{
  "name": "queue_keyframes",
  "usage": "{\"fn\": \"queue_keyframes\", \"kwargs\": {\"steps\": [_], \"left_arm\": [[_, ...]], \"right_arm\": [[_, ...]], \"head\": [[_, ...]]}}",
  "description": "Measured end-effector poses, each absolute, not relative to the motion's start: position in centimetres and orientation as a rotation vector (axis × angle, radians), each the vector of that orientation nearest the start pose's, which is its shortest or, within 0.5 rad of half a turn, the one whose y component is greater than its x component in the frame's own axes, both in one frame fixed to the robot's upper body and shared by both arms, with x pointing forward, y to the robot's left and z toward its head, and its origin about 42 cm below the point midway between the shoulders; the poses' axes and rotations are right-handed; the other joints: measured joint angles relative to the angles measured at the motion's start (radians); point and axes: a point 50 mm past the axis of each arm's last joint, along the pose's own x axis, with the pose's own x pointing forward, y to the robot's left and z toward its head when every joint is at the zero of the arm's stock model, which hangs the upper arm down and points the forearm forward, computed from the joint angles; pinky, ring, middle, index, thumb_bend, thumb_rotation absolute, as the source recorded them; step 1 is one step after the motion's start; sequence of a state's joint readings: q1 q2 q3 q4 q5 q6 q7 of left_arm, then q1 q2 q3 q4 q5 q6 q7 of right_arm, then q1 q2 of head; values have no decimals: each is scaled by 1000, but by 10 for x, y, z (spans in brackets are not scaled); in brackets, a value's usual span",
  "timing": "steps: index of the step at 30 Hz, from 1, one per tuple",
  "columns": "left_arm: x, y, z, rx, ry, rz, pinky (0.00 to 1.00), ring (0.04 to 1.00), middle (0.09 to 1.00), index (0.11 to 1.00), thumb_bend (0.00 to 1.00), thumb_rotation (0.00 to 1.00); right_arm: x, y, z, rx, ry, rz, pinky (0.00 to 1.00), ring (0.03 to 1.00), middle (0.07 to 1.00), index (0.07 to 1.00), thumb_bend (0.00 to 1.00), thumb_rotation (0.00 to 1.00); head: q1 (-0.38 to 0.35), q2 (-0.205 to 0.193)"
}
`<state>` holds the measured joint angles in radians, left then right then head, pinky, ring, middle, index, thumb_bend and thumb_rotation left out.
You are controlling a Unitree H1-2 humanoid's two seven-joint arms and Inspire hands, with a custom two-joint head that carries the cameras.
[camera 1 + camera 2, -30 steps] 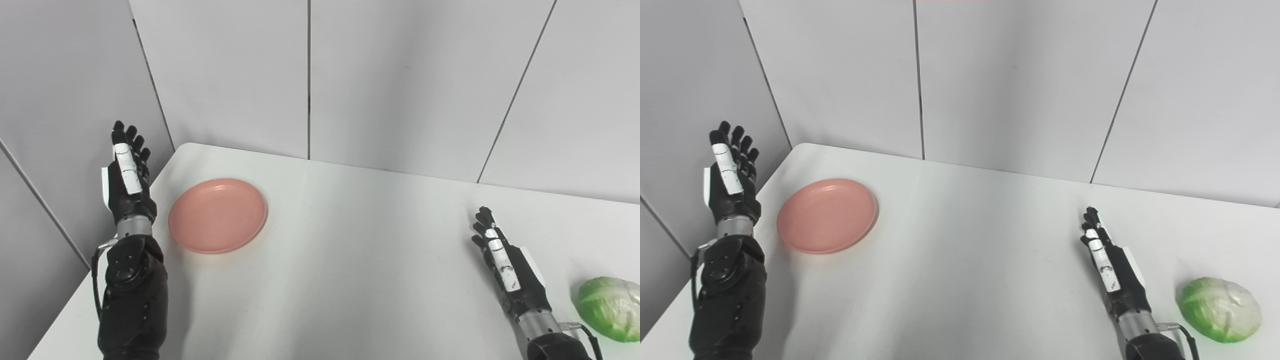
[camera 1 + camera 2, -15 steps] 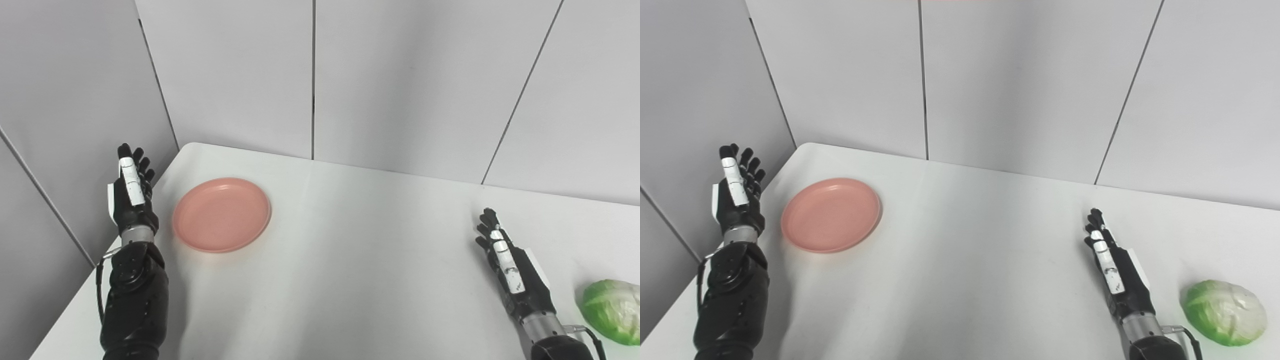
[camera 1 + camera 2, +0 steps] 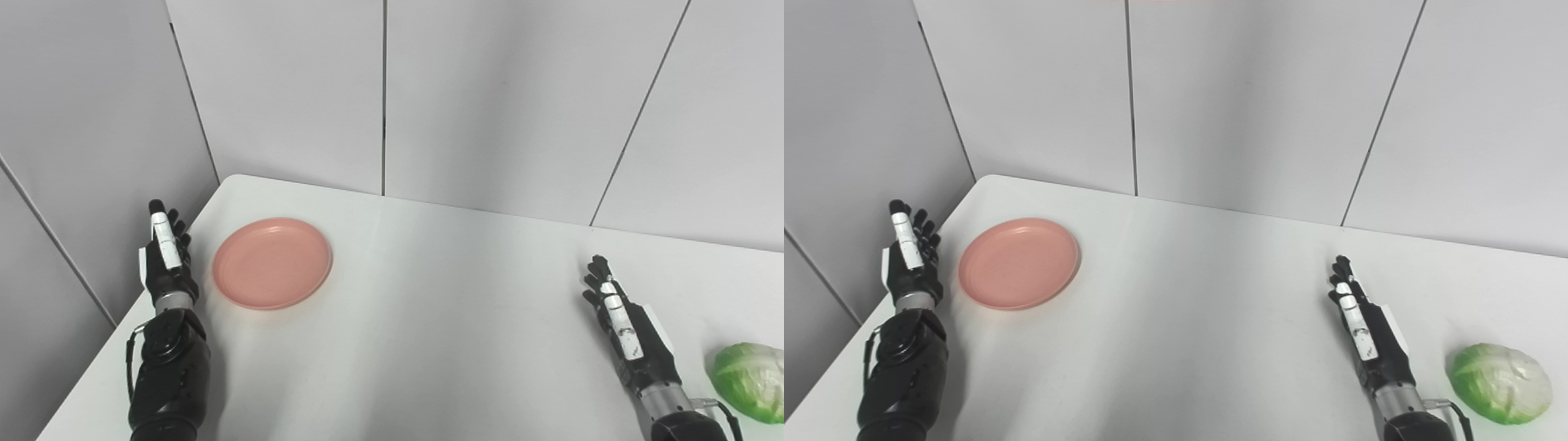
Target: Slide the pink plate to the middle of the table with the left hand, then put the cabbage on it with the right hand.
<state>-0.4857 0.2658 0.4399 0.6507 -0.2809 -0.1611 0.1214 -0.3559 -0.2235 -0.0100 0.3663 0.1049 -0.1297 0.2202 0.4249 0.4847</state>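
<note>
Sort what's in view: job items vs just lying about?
Job:
- plate, far left of the table, untouched
- cabbage, near right
- left hand, open, beside the plate
- right hand, open, beside the cabbage

Lying about:
- nothing loose; only the table and the wall panels

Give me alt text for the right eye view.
A pink plate sits near the white table's left edge, the open left hand raised just beside it. The open right hand waits near a green cabbage at the right.
</note>
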Motion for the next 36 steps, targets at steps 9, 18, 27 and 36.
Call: {"fn": "queue_keyframes", "kwargs": {"steps": [9,18,27,36], "left_arm": [[426,403,127,-235,-64,532,977,981,980,997,896,1000],[429,402,126,-189,-59,469,992,998,995,1000,864,1000],[430,393,125,-159,-46,417,964,970,966,978,841,1000],[432,371,126,-138,-34,347,973,970,974,992,883,1000]], "right_arm": [[398,-267,130,-115,-98,228,1000,1000,1000,1000,528,1000],[395,-265,134,-146,-100,214,1000,1000,1000,1000,495,1000],[394,-266,132,-152,-95,213,1000,1000,1000,1000,507,1000],[394,-266,132,-153,-94,213,1000,1000,1000,1000,528,1000]], "head": [[-11,2],[-26,6],[-34,11],[-44,15]]}}
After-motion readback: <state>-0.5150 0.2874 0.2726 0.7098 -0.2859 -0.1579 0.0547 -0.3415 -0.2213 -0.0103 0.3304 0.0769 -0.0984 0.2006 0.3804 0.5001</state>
